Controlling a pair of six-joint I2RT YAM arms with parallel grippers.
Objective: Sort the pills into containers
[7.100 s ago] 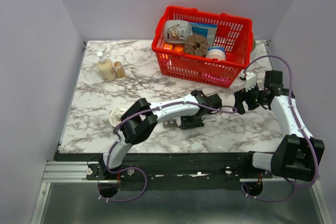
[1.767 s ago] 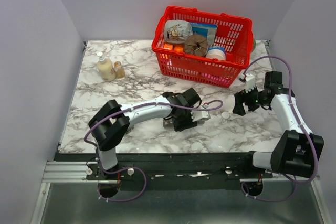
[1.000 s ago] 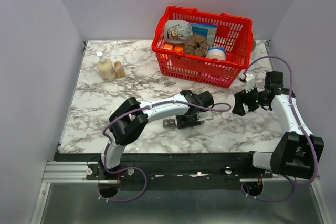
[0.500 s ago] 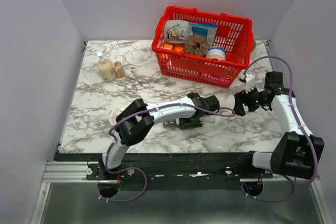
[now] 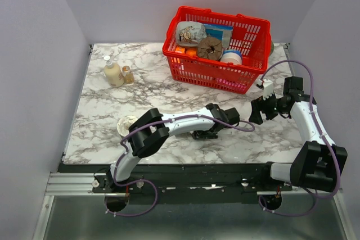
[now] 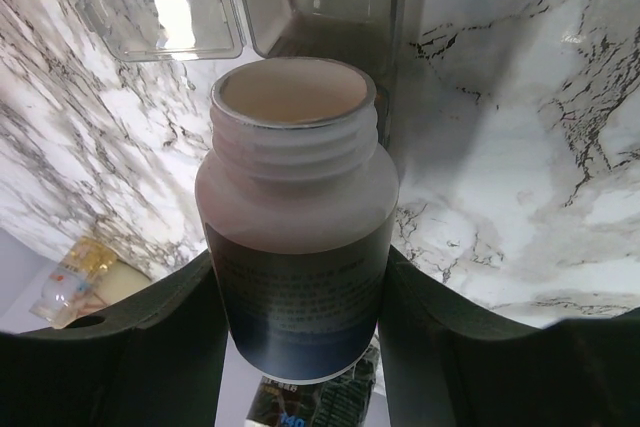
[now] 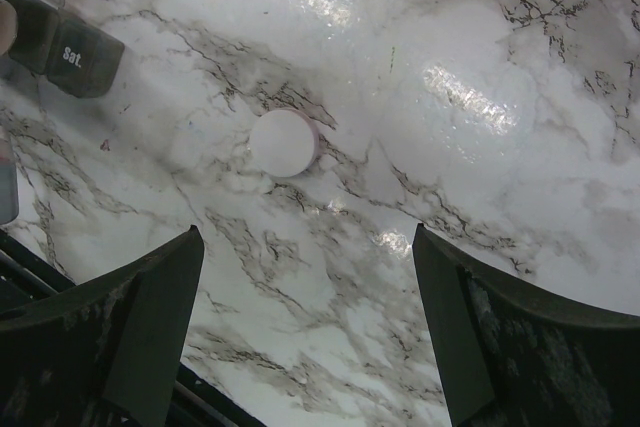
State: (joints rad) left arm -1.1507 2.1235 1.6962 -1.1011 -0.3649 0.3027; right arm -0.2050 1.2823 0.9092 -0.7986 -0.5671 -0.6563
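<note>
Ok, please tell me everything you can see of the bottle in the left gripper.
The bottle is pale plastic with a threaded neck and a dark blue printed label. It has no cap, so its mouth is open, and I cannot see pills inside. The left gripper clamps its body between both fingers. Its mouth points toward an open compartment of the dark grey container strip.

On my feed: white bench point(image 5: 101, 99) veined in grey, a red basket point(image 5: 208, 74), dark grey containers point(image 7: 85, 55) (clear lids point(image 6: 155, 7)), a white cap point(image 7: 282, 143), and a milky bottle point(image 6: 298, 247) with a dark blue label.
</note>
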